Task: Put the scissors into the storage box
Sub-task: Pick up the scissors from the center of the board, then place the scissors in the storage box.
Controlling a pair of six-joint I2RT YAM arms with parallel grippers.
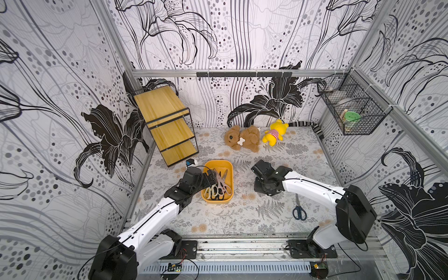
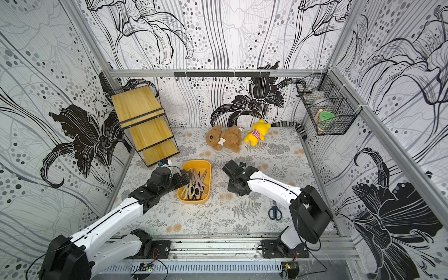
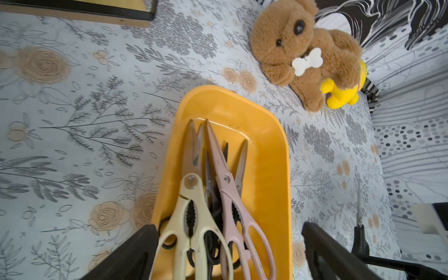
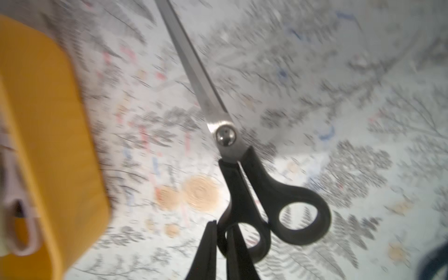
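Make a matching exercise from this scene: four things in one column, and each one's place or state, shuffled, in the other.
1 cream scissors
2 black-handled scissors
3 dark blue scissors
4 left gripper

A lying on the table
B open, over the storage box
C inside the storage box
D clamped in the right gripper

Pairs: 1-C, 2-D, 3-A, 4-B

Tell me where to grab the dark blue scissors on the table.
Probably the neck just beyond the handle loops of the dark blue scissors, from straight above, jaws across the shut blades: they lie flat, and that part is narrowest.
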